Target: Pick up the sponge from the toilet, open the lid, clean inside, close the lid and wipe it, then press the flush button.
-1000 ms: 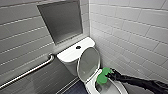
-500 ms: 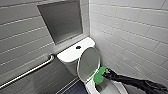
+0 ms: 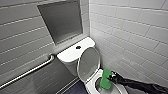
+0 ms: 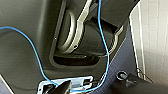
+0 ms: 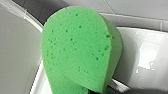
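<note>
Down over the toilet (image 3: 70, 54) bowl, the sponge (image 3: 106, 79) stands on end, clamped by the right gripper (image 3: 111, 77) at its right edge. The head view takes in the flush button (image 3: 78, 47) and raised lid (image 3: 88, 62); the right wrist view gives the sponge's pores.

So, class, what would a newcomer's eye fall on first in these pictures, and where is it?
The bright green sponge, held by the right gripper, is upright at the open bowl of the white toilet beside the tiled wall. Behind it the raised lid leans back toward the tank, where the dark flush button sits.
</note>
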